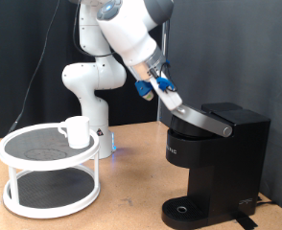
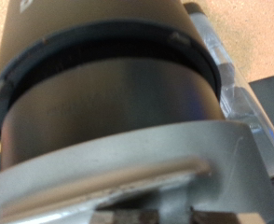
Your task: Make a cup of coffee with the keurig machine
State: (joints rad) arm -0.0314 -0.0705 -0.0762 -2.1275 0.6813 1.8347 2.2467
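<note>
the gripper [image 1: 170, 96] rested at the raised lid handle [image 1: 200, 118] of the keurig machine [image 1: 213, 163], toward the exterior view's right; whether its fingers were spread or pressed together could not be told. the wrist view was filled by the lid at close range. the cup [image 1: 77, 131] stood on the white two-tier tray table [image 1: 47, 172] at the exterior view's left, well apart from the machine.

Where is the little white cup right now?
The cup sits on the top tier of the white round tray table, on the exterior view's left, far from the keurig machine.
</note>
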